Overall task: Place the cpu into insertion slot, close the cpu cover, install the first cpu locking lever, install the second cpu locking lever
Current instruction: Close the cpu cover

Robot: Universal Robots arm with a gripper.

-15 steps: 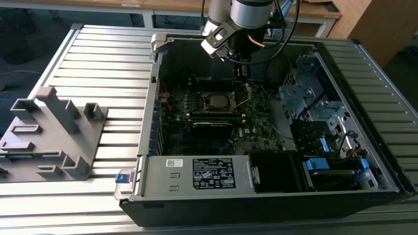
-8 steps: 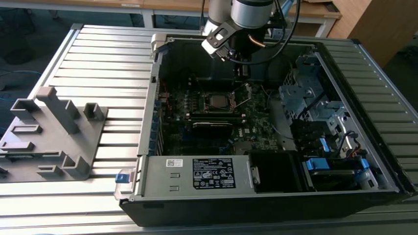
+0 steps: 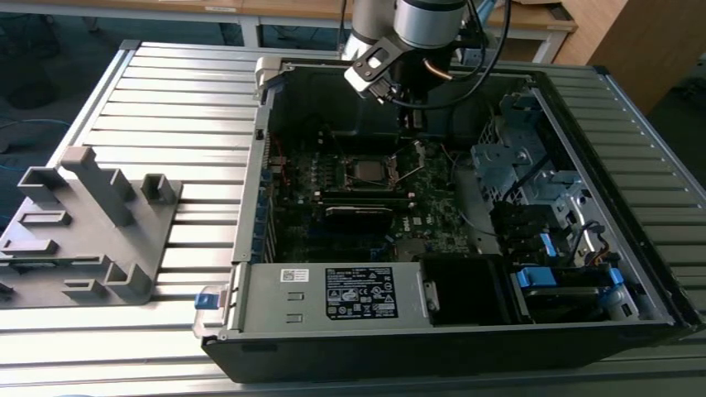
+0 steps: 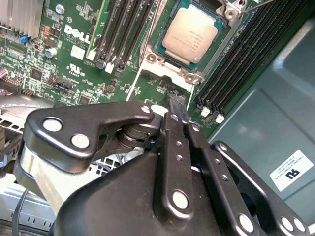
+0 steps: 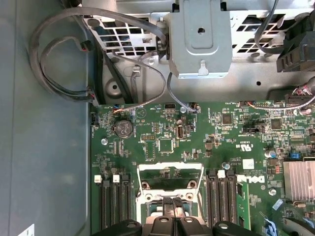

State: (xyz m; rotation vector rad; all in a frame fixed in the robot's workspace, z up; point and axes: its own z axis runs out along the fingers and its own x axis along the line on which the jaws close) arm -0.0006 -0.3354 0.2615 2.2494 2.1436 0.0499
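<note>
The cpu (image 4: pixel 192 34) lies flat in the insertion slot (image 3: pixel 369 171), its grey metallic top showing. The silvery cpu cover (image 4: pixel 165 69) stands open, swung away from it, green board showing through its window. In the first wrist view the cover's near end (image 5: pixel 170 169) sits just ahead of the fingertips. My gripper (image 4: pixel 174 101) is shut, fingertips pressed together with nothing seen between them, low over the board at the socket's edge (image 5: pixel 172 201). In the exterior view the gripper (image 3: pixel 416 136) hangs just behind the socket. A thin locking lever (image 3: pixel 414 172) sticks up beside the socket.
Long black memory slots (image 4: pixel 123 29) flank the socket on both sides. A metal drive cage (image 3: pixel 518 157) and cables (image 5: pixel 64 64) crowd the case on the exterior view's right. A finned heatsink (image 5: pixel 300 179) sits on the board. A grey fixture (image 3: pixel 88 223) stands outside the case.
</note>
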